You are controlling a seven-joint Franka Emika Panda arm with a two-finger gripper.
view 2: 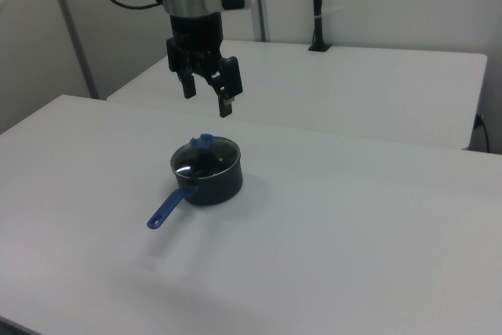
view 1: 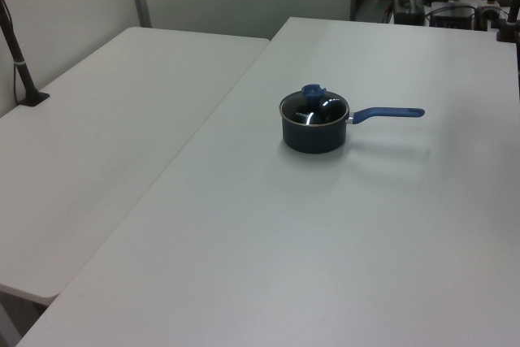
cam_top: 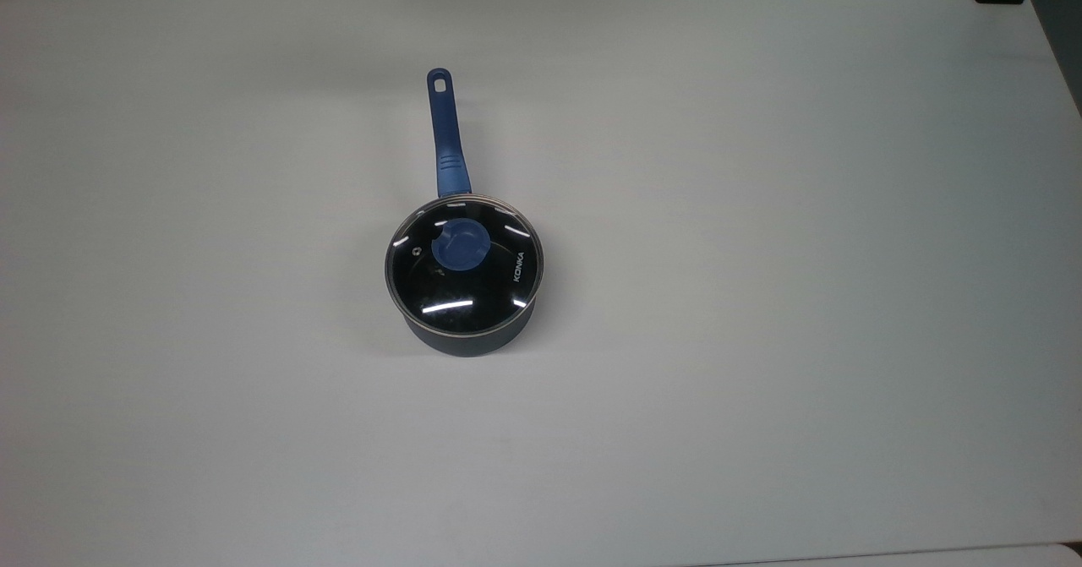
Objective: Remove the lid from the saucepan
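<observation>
- Sitting near the middle of the white desk (cam_top: pixel 761 212), the pan (cam_top: pixel 470 330) stands upright with the lid (cam_top: pixel 464 264) seated flat on its rim.
- The lid's blue knob (cam_top: pixel 459 243) is at its centre; white "KONKA" lettering runs along the lid's edge on the top view's right, and a small vent lies toward the top view's left.
- The pan's blue handle (cam_top: pixel 445 132) points toward the top view's upper edge; in the left view it points right, and in the right view it points toward the lower left.
- The pincer (view 2: pixel 207 93) hangs in the air above the lid, apart from the knob, its two fingers spread with nothing between them.
- A second desk (view 1: pixel 97 160) stands alongside, touching the first.
</observation>
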